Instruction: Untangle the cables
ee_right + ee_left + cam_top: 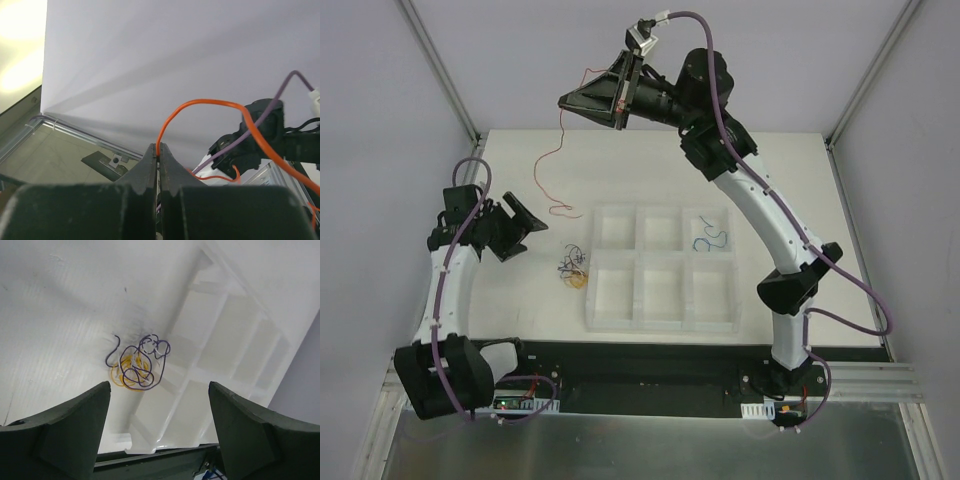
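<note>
In the tray [610, 322]: one blue wire [712, 238] sorted. Right gripper [159, 150] pinches red wire [200, 101] aloft; left gripper [159, 387], apart, above unsorted tangle [137, 367].

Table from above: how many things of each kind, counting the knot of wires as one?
Robot arms: 2
Tray: 1
Red wire, pinched in the right gripper: 1
Blue wire, in the tray: 1
Knot of dark and yellow wires: 1
Total: 6

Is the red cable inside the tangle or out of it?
Out. The shut right gripper pinches the red cable, lifted; its lower end lies apart from the tangle.
</note>
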Controlling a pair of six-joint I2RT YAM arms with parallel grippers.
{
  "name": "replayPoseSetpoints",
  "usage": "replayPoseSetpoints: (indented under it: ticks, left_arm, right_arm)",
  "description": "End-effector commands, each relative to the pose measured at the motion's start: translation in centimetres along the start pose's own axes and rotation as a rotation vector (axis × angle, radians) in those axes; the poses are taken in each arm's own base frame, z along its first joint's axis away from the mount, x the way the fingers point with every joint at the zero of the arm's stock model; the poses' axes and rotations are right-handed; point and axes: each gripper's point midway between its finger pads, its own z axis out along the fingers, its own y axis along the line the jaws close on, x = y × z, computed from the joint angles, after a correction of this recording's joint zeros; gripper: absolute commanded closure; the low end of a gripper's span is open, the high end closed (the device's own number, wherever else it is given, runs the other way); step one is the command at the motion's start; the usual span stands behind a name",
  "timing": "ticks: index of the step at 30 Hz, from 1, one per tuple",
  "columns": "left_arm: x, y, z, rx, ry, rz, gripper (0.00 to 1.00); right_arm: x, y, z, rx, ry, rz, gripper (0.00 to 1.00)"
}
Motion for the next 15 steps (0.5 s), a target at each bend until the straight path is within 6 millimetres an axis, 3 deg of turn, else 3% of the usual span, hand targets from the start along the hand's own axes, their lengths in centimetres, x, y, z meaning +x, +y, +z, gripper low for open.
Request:
replayPoseSetpoints:
  ticks: [1, 5, 8, 11, 15]
  left_arm:
    - [1.3, -1.4, -1.6, 0.089, -0.011, 0.038, 0.21]
    - [2.9, -2.0, -1.0, 0.150, 0.101, 0.017, 0.23]
    - [4.2, -2.3, -0.1, 0.168, 0.182, 0.019, 0.22]
    - [5.5, -2.4, 0.8, 0.155, 0.247, 0.017, 0.25]
    - [6.2, -2.6, 2.0, 0.122, 0.288, 0.049, 0.37]
  right_arm:
    - [-0.5, 1.4, -0.2, -0.026, -0.022, -0.063, 1.00]
    - [-0.1, -0.4, -2.0, 0.079, 0.000, -0.150, 1.00]
    - [1.3, -2.8, -4.2, 0.204, 0.042, -0.219, 1.00]
    - [2.1, -5.3, -7.4, 0.345, 0.062, -0.305, 1.00]
    - [2.0, -8.7, -12.0, 0.533, 0.079, -0.350, 1.00]
